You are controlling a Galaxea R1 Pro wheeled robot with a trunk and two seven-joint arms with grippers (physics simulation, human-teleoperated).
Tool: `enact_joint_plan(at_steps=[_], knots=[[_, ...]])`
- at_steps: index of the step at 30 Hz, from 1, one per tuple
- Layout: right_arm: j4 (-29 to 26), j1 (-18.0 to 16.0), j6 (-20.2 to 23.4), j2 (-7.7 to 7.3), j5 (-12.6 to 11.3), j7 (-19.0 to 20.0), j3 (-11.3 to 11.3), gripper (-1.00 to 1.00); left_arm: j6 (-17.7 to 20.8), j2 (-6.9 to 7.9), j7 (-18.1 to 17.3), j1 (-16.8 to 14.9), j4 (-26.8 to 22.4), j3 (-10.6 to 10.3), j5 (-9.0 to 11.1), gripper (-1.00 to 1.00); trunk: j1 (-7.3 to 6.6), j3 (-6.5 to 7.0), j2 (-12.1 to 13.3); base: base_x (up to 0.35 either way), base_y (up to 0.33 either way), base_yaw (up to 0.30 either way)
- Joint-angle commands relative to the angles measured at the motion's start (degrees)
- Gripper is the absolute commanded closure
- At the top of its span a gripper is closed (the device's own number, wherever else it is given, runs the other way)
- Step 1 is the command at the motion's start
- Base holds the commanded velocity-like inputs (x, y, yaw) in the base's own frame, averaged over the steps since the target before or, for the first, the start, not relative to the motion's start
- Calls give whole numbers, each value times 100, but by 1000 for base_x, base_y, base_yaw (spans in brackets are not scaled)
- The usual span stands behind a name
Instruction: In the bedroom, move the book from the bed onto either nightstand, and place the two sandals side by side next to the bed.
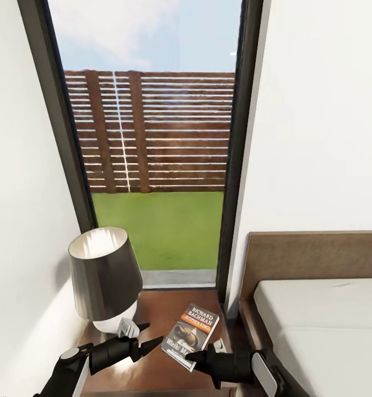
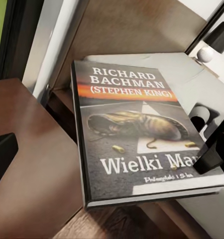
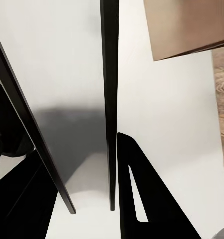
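The book (image 1: 190, 332), dark with an orange band and white "Richard Bachman" lettering, hangs tilted just above the right part of the dark wood nightstand (image 1: 163, 306). My right gripper (image 1: 192, 357) is shut on its near lower corner. In the left wrist view one black finger (image 2: 214, 149) presses on the book (image 2: 132, 134) cover, beside the nightstand top (image 2: 27, 169). My left gripper (image 1: 148, 335) is open, left of the book and holding nothing. The bed (image 1: 323, 331) lies to the right. The sandals are out of view.
A dark-shaded, white-based lamp (image 1: 104, 278) takes up the nightstand's left half, close to my left gripper. A tall dark-framed window (image 1: 152, 165) rises behind, with white walls on both sides. The bed's headboard (image 1: 318, 253) and frame border the nightstand on the right.
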Motion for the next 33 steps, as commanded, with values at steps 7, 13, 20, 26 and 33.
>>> enact_joint_plan(at_steps=[7, 13, 20, 26, 33], knots=[[15, -4, 25, 6, 31, 39, -39, 100, 60, -7, -44, -6, -9, 31, -38, -100, 154, -132, -286, 0, 0, 0], [15, -4, 25, 10, 33, 39, -32, 100, 60, -7, -44, -5, -9, 30, -37, -100, 286, -240, -526, 0, 0, 0], [15, -4, 24, 14, 36, 39, -30, 100, 60, -10, -44, -6, -9, 30, -37, -100, 440, -366, -807, 0, 0, 0], [15, -4, 22, 15, 39, 39, -30, 100, 60, -3, -44, -6, -9, 37, -37, -100, 440, -366, -807, 7, 0, 0], [15, -4, 18, 15, 39, 34, -30, 100, 69, -3, -44, -9, -9, 38, -37, -100, 440, -366, -807, 178, 0, 0]])
